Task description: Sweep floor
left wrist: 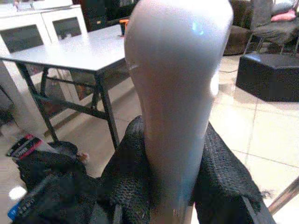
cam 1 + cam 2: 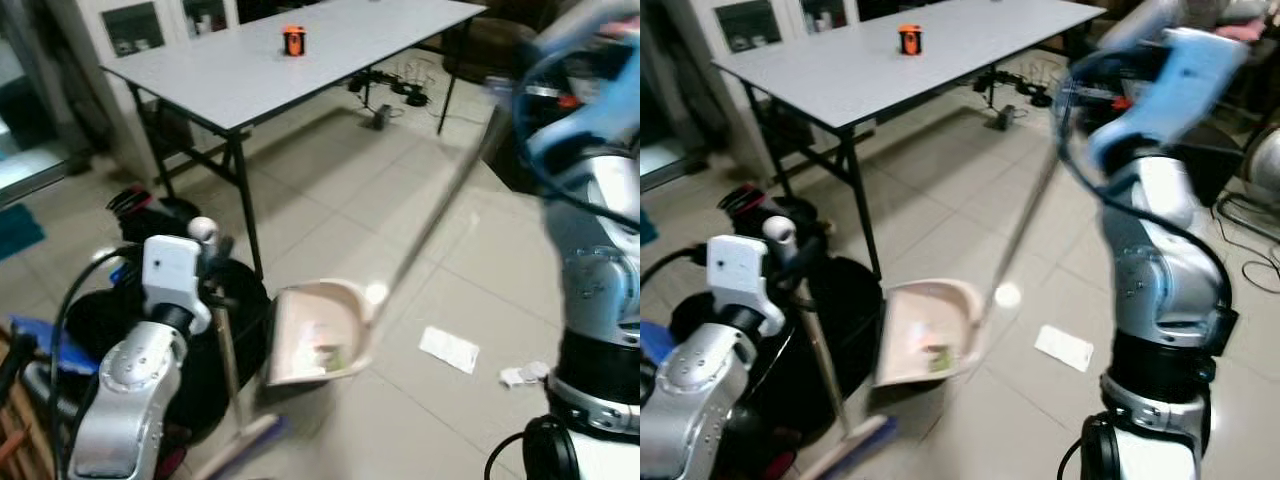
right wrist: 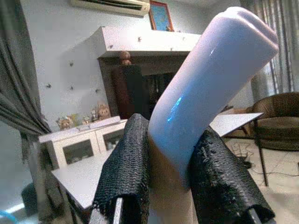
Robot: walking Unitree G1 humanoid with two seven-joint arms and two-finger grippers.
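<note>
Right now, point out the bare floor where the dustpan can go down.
Free: the tiles between the table legs and the dustpan, and the stretch up toward the cables. Crowded: the black bin and broom on the robot's left, and the paper scraps and crumpled bit on its right.
</note>
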